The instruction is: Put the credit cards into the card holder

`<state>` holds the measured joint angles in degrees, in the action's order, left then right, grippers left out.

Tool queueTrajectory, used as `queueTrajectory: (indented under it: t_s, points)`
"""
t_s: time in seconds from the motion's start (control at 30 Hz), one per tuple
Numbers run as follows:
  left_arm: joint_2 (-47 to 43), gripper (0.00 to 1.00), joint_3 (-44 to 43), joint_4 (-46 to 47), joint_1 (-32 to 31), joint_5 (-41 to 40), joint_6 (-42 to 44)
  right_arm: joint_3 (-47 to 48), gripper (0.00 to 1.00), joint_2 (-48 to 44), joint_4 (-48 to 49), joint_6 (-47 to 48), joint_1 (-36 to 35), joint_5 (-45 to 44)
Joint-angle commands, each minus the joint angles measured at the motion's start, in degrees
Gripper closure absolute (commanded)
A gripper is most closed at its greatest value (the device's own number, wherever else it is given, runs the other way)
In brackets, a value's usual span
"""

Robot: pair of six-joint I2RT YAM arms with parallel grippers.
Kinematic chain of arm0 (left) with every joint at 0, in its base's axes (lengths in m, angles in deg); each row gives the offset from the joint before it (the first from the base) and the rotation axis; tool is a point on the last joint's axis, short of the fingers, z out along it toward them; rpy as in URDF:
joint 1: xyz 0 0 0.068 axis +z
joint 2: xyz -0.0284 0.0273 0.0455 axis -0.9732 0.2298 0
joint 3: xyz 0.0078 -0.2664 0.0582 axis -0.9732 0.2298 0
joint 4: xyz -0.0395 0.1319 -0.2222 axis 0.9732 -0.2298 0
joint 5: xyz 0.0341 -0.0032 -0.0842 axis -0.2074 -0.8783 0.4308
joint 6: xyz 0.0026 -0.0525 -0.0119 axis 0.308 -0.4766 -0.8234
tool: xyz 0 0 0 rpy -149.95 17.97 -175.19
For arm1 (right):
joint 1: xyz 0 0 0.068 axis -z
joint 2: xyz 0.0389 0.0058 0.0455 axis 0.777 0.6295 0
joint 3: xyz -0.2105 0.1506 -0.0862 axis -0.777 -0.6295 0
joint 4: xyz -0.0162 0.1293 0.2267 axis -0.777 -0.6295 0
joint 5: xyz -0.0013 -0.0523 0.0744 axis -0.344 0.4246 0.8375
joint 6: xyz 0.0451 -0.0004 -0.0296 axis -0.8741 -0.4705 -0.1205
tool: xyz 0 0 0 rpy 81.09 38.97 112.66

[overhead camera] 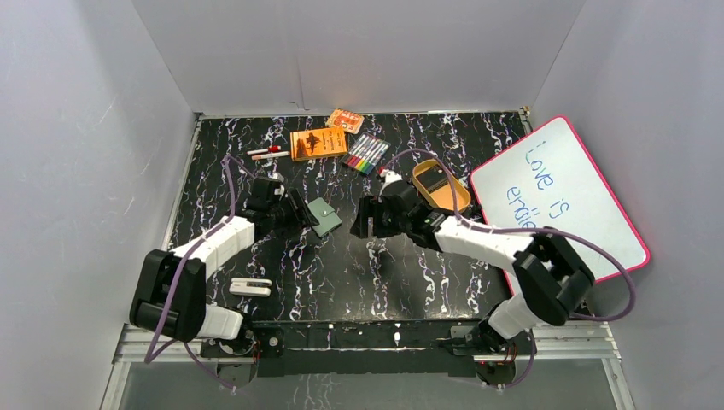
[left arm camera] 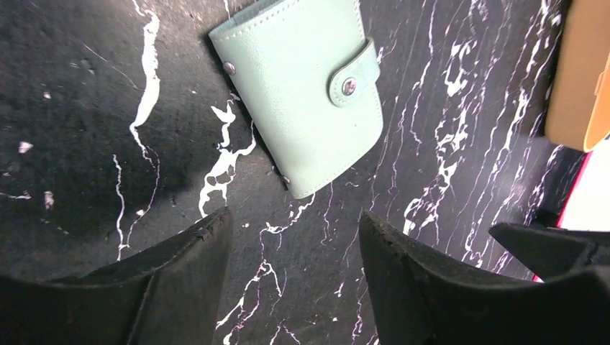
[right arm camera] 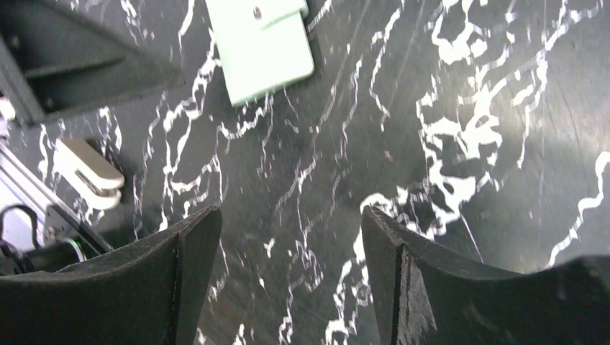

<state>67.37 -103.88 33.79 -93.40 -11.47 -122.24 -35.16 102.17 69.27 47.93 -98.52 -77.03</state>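
Observation:
The card holder, a sage-green wallet, lies shut on the black marbled table with its snap tab fastened. It shows in the left wrist view just beyond my open left gripper, which holds nothing. My left gripper stands right beside the holder's left edge. My right gripper hovers a little to the holder's right, open and empty, with the holder ahead of it. A dark flat rectangle, apparently the credit cards, lies in the tan oval tray.
A whiteboard with a pink rim lies at the right. At the back are two orange boxes, a pack of markers and pens. A white clip-like object sits near the left arm's base.

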Motion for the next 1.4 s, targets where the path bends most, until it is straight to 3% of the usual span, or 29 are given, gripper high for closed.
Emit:
queueTrajectory:
  t_s: [0.0,0.17,0.63,1.2,1.37]
  points:
    - [-3.7,0.38,0.0,-2.5,1.5,-4.4,-2.1,6.1,0.22,5.8,7.8,-1.9,1.8,1.3]
    - [-0.4,0.44,-1.0,0.3,3.5,-2.2,-4.3,10.8,0.35,15.4,10.6,-5.0,5.2,7.3]
    - [1.8,0.47,-1.0,2.3,5.1,0.2,-4.0,21.8,0.41,29.2,10.2,-5.4,5.3,10.8]
    - [2.4,0.46,1.0,4.2,5.6,4.9,-2.9,22.5,0.61,34.5,12.2,-6.4,2.9,15.5]
    - [2.9,0.5,2.3,5.9,5.4,7.4,-3.3,20.5,0.75,34.0,12.6,-6.9,1.5,14.8]
